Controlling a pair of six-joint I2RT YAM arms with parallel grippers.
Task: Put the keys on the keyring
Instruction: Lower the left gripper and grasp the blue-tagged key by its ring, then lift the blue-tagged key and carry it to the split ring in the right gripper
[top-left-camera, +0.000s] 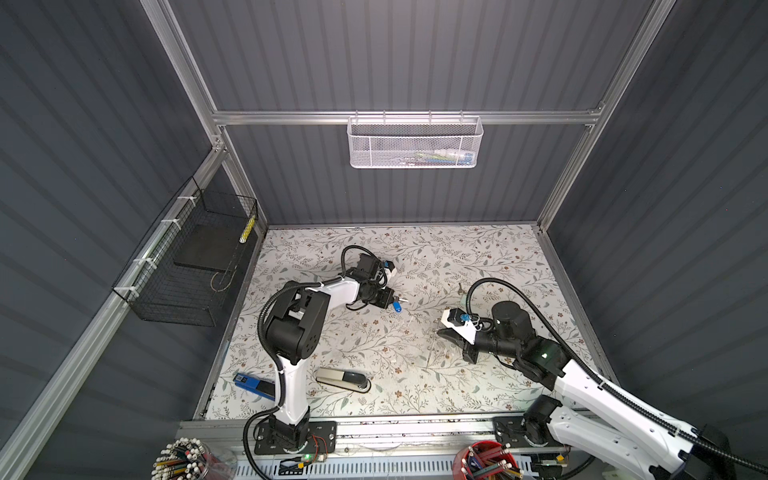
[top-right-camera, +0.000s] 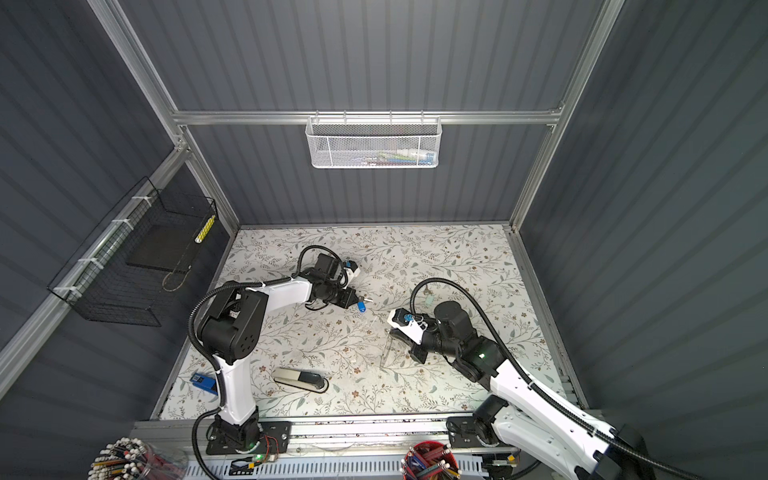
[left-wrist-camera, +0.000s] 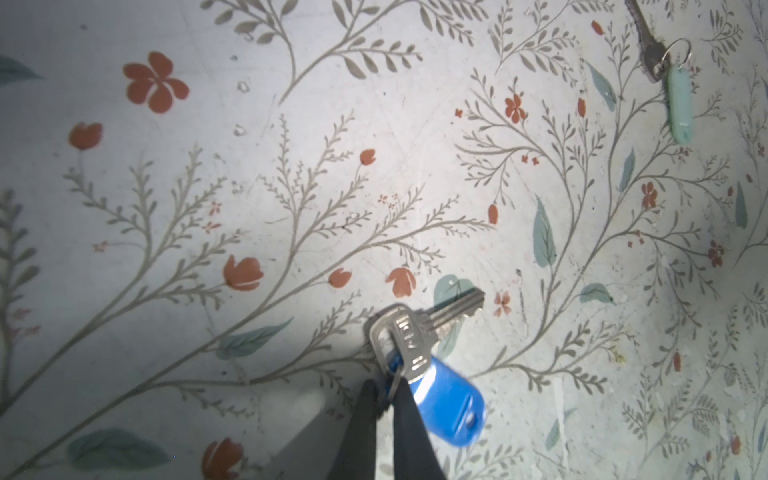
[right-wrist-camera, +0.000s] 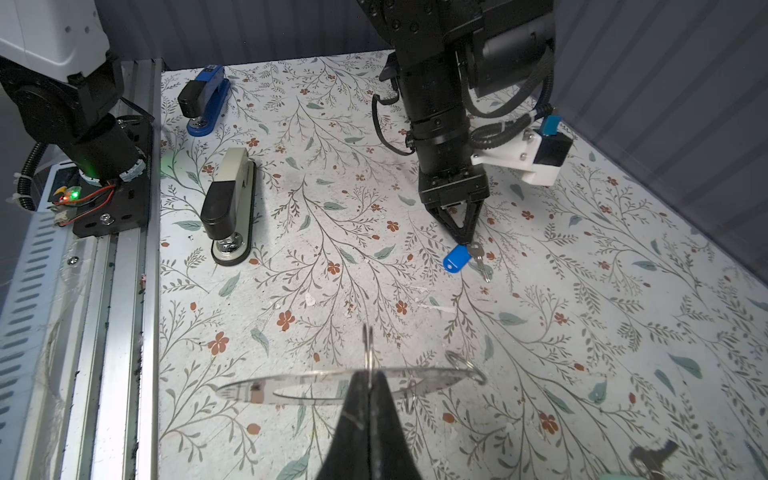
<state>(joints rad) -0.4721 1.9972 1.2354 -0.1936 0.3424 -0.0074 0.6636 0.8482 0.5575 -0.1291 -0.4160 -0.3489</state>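
My left gripper (left-wrist-camera: 388, 392) is closing on the small split ring of the blue-tagged key (left-wrist-camera: 415, 332). In the right wrist view that key (right-wrist-camera: 456, 257) lies at the left fingertips, on the floral mat. Both top views show it mid-table (top-left-camera: 397, 306) (top-right-camera: 361, 306). The mint-tagged key (left-wrist-camera: 679, 104) (top-left-camera: 460, 289) lies flat on the mat, apart from both grippers. My right gripper (right-wrist-camera: 369, 378) is shut on the keyring (right-wrist-camera: 291, 386), a large flat clear ring held level above the mat, with small split rings on its band.
A grey-and-black stapler (top-left-camera: 343, 379) and a blue stapler (top-left-camera: 253, 384) lie near the front left. A black wire basket (top-left-camera: 187, 266) hangs on the left wall and a white mesh basket (top-left-camera: 413, 143) on the back rail. Pencil cups (top-left-camera: 486, 461) stand below the front rail.
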